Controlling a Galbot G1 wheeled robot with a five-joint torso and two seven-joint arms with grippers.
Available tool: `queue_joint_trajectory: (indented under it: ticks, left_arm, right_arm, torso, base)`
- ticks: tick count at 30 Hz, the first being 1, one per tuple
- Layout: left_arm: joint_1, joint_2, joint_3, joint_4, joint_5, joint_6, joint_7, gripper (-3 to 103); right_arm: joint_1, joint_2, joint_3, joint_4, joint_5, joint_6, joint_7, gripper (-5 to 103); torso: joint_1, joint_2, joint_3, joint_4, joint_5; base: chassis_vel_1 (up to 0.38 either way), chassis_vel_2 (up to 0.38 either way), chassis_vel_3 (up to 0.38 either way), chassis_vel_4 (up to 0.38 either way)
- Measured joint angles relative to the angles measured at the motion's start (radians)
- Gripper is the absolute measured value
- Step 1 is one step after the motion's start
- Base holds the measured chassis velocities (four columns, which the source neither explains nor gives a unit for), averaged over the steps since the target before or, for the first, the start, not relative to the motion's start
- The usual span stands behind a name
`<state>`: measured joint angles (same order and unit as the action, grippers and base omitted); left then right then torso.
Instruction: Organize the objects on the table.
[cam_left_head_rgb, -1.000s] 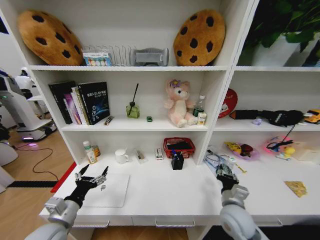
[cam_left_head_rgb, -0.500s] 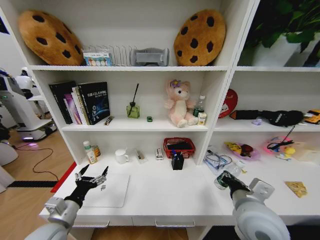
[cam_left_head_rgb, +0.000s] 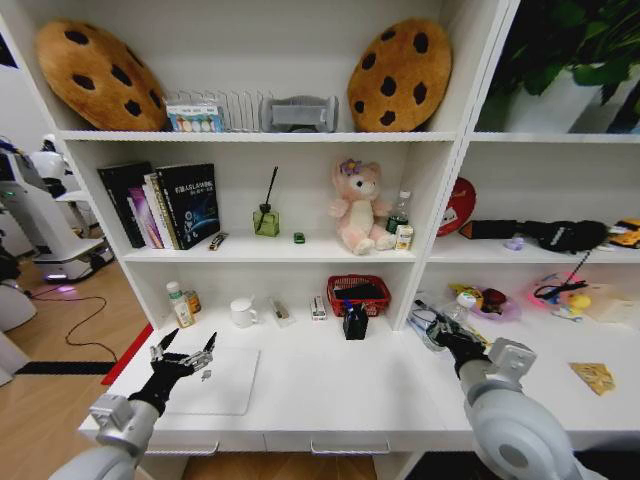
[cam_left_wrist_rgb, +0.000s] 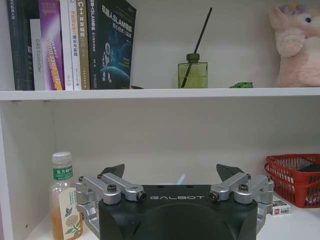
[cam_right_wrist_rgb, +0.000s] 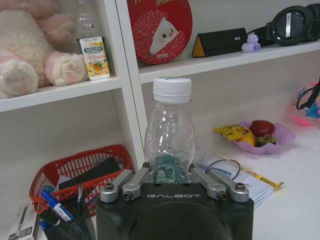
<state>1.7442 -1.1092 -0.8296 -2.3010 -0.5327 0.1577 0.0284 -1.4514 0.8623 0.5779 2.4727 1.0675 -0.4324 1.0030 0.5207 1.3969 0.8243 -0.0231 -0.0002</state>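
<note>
Head view: the right gripper (cam_left_head_rgb: 441, 329) hangs above the right part of the long white surface (cam_left_head_rgb: 330, 390), closed on a clear plastic bottle with a white cap (cam_left_head_rgb: 452, 312). Right wrist view shows that bottle (cam_right_wrist_rgb: 169, 134) upright between the gripper's (cam_right_wrist_rgb: 170, 176) fingers (cam_right_wrist_rgb: 131, 182), which press against its lower body, a teal label at the grip. Beyond it, a red wire basket (cam_right_wrist_rgb: 75, 172) sits at the surface's back edge, and a purple dish of snacks (cam_right_wrist_rgb: 256, 136) lies farther right.

At the front left corner, the left gripper (cam_left_head_rgb: 184, 353) hovers just over a closed silver laptop (cam_left_head_rgb: 218, 381), fingers spread apart and holding nothing. Left wrist view shows its two finger tips (cam_left_wrist_rgb: 116, 171) wide apart, facing the shelving, a small tea bottle with a green label (cam_left_wrist_rgb: 64, 196) standing near the back edge.
</note>
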Motion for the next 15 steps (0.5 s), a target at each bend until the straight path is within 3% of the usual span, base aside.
queue_joint_trajectory:
  ticks: [7,15]
  left_arm:
    - [0.0,0.0,0.0,0.0,0.0,0.0,0.0,100]
    - [0.0,0.0,0.0,0.0,0.0,0.0,0.0,100]
  right_arm:
    - [-0.005,0.009,0.004,-0.023,0.01,0.003,0.001,23]
    - [-0.014,0.014,0.008,-0.023,0.01,0.016,0.002,23]
  torso:
    - [0.0,0.0,0.0,0.0001,-0.0001]
    - [0.0,0.0,0.0,0.0,0.0008]
  base:
    - [-0.067,-0.068,0.084,0.082]
    - [-0.203,-0.188,0.194,0.211]
